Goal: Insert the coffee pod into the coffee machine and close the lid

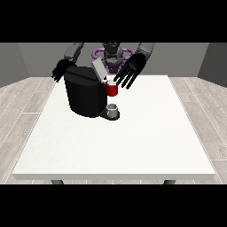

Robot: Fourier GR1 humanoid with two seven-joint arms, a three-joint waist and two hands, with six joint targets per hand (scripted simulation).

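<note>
The black coffee machine stood on the white surface, toward eleven o'clock from its middle. Its grey lid was tilted up and open at the machine's top, at about one o'clock from the body. A red holder stuck out of the machine's three o'clock side, and a small pale piece at its top edge may have been the coffee pod; I could not tell for certain. Below the holder, at five o'clock from the machine, a small grey cup sat on the machine's base.

My hand at the view's right hung above the holder, at about one o'clock from it, fingers spread and straight, grasping nothing. My hand at the view's left was behind the machine's ten o'clock corner, partly hidden; its fingers hung relaxed, not closed on anything.
</note>
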